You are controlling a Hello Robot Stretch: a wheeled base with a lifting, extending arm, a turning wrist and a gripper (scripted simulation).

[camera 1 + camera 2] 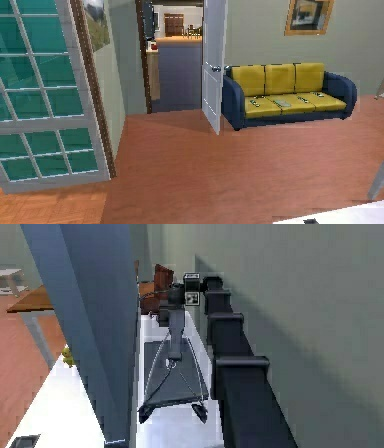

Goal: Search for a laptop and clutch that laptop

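The dark 2-fingered gripper [172,411] is hanging at the end of the dark square-barred arm [238,374], to the right of the white flat tabletop [55,414] in the arm side view, with a tall blue panel [95,314] standing between the 2. Its thin fingers [146,412] are reaching down over a dark grey flat slab on a pale surface, and it is holding nothing; how wide they are set I cannot tell. A small yellow-green thing [68,356] is sitting at the tabletop's far end, and beyond the tabletop a brown wooden table [35,299] and red-brown chairs [155,282] are standing. In the forward view, a sofa with a blue frame and yellow cushions [290,95] is standing well beyond the tabletop, across the reddish wooden floor [200,170]. A white open door [212,85] is standing beyond the tabletop and to its left, and a white-framed glazed door with teal panes [40,90] farther left still. That slab may be the laptop; a small dark flat thing [312,221] is resting at the tabletop's near edge, too little of it showing to name.
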